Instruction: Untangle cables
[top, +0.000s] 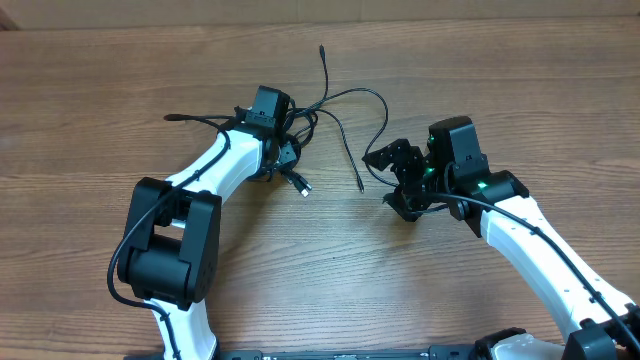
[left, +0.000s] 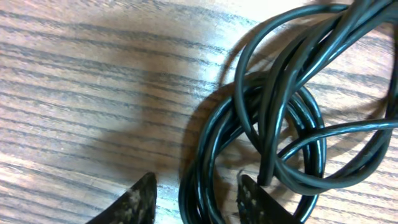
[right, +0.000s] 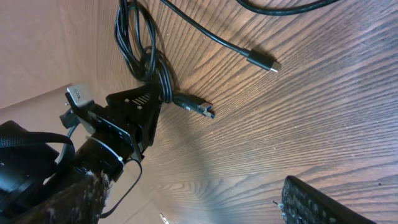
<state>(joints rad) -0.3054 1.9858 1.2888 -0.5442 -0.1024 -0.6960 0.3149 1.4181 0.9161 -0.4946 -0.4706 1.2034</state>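
The cables (top: 318, 118) are thin black cords knotted in a tangle at the table's middle, with loose ends running out to the back and right. A silver-white plug tip (top: 304, 188) lies just in front of the tangle. My left gripper (top: 284, 157) is down in the tangle. In the left wrist view its jaws (left: 196, 200) are open and straddle a few looped strands (left: 202, 186), with a clear gap only on the left side. My right gripper (top: 389, 181) stands wide open to the right of the cables, with only bare wood between its fingers (right: 317, 202).
The right wrist view shows the left gripper (right: 132, 118) beside a black plug end (right: 202, 109) and another small plug (right: 265, 63) on the wood. The arms' own thicker black wires run along both arms. The wooden table (top: 90, 120) spreads to all sides.
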